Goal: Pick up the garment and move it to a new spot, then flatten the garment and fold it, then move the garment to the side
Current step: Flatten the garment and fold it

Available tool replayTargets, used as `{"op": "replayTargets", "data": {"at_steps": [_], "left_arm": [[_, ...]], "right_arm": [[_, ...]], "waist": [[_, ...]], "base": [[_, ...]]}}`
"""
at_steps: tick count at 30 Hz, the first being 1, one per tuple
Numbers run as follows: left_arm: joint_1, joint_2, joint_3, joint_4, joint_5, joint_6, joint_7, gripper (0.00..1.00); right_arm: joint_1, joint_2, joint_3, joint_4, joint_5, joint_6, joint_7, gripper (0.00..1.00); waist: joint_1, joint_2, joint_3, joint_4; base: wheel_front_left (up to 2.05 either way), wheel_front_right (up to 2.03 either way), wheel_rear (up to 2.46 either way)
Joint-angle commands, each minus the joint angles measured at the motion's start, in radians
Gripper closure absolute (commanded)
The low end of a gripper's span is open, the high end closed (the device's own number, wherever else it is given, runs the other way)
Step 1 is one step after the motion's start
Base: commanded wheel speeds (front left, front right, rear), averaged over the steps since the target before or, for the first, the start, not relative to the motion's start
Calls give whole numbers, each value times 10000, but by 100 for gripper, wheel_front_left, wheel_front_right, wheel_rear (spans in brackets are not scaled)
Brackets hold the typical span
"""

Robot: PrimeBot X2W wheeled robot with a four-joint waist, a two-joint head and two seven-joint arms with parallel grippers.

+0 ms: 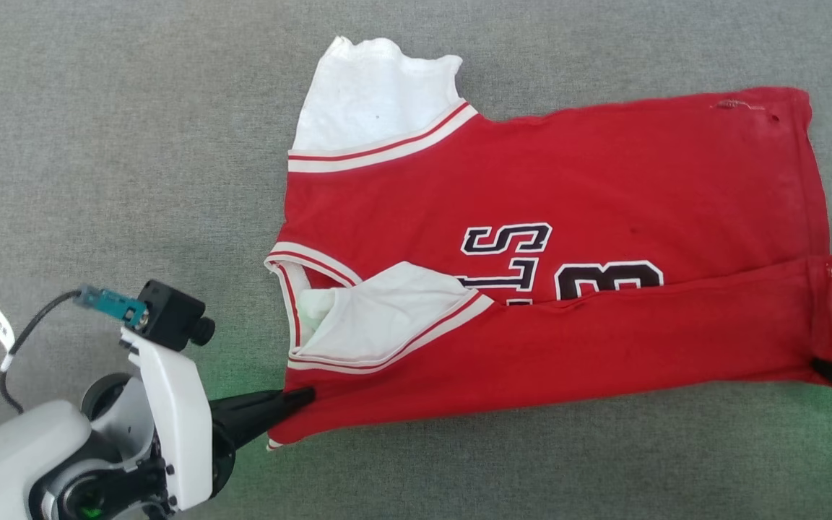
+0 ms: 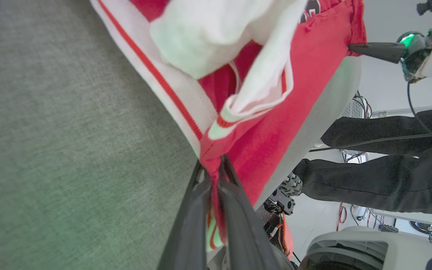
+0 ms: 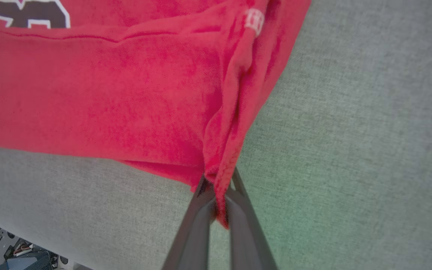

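Both of my grippers were clamped on the shirt (image 1: 604,173). The left gripper (image 1: 306,396) had its fingers together on the near left corner, by the shoulder. The right gripper (image 1: 824,368) pinched the near right corner at the hem.

The shirt lay flat on the grey table top (image 1: 98,144), neck to the left and hem to the right, its near edge close to the near edge of the table. A strip of red cloth (image 1: 604,339) along the near side was already turned over onto the body, covering the lower part of the black lettering (image 1: 510,249). The near white sleeve (image 1: 380,310) lay tucked in on top, while the far white sleeve (image 1: 376,94) stuck out past the far edge.

I judged this to be the folding step, with the flattening done. The next move, as I read it, called for opening both grippers and letting go of both corners.

Beyond the near table edge, a person's dark trouser legs (image 2: 388,183) stood close.
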State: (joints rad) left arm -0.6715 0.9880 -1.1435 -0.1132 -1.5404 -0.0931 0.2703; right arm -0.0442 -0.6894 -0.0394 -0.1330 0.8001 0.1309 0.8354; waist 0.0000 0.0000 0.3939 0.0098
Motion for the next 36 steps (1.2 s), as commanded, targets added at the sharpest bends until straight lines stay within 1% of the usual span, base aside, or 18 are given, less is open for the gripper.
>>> {"op": "replayTargets", "data": {"at_steps": [1,5,6,7,8,9,10,11,14,17,19,23,24,25,28,32,34,36], "left_arm": [[157,52,36,-44,-22,62,-115,100],[349,-32,14,-59,30,137,-371,100],[394,-61,15,-33,28,129,-428,100],[413,-83,46,-5,62,136,-512,88],[417,-93,79,24,118,130,-609,55],[417,-99,118,52,144,114,-718,23],[396,-74,175,60,215,86,-845,5],[396,-35,249,80,249,68,-1001,0],[449,110,515,188,289,101,-1554,0],[551,130,938,473,211,304,-2440,0],[659,80,1248,824,305,404,-3258,0],[609,-233,1880,1863,448,693,-4716,0],[609,-233,1880,1863,448,693,-4716,0],[385,-388,2147,2434,758,857,-5044,0],[110,-647,2470,2978,932,929,-5195,0],[-838,-819,2748,4060,1766,1135,-5273,0],[-1500,-909,2677,4605,2219,1193,-5071,0],[-2188,-996,2614,5140,2382,1085,-4569,0]], "right_arm": [[140,89,-90,-83,43,-3,-93,100],[306,244,-219,-248,-57,-3,-238,99],[315,299,-215,-282,-107,-3,-280,89],[322,345,-244,-321,-145,-3,-343,58],[297,409,-341,-362,-208,-3,-486,0],[253,500,-456,-380,-264,-3,-614,0],[216,550,-541,-428,-344,-3,-765,0],[177,610,-649,-471,-440,-3,-957,0],[-5,921,-756,-775,-806,-2,-1757,0],[-237,1372,-510,-939,-1123,-2,-2925,0],[-487,1656,-131,-982,-1455,-2,-3921,0],[-856,2296,589,-460,-2192,-2,-6044,0],[-856,2296,589,-460,-2192,-2,-6044,0],[-1041,2552,922,-200,-2568,-2,-7115,0],[-1204,2724,1280,53,-2899,-2,-8055,0],[-1522,3045,1660,479,-3283,-3,-9619,0],[-1679,3188,1769,686,-3331,-2,-10027,0],[-1818,3265,1850,836,-3407,-2,-10268,0]], "waist": [[0,0,3,0],[0,0,-29,-42],[0,0,-67,-56],[0,0,-94,-66],[0,0,-120,-74],[0,0,-154,-88],[0,0,-187,-105],[0,0,-213,-121],[0,0,-320,-232],[0,0,-410,-446],[0,0,-432,-638],[0,0,-419,-1085],[0,0,-419,-1085],[0,0,-387,-1321],[0,0,-303,-1552],[0,0,-52,-2052],[0,0,90,-2291],[0,0,233,-2526]], "base": [[0,0,0],[0,0,0],[0,0,0],[0,0,0],[0,0,0],[0,0,0],[0,0,0],[0,0,0],[0,0,0],[0,0,0],[0,0,0],[0,0,0],[0,0,0],[0,0,0],[0,0,0],[0,0,0],[0,0,0],[0,0,0]]}}
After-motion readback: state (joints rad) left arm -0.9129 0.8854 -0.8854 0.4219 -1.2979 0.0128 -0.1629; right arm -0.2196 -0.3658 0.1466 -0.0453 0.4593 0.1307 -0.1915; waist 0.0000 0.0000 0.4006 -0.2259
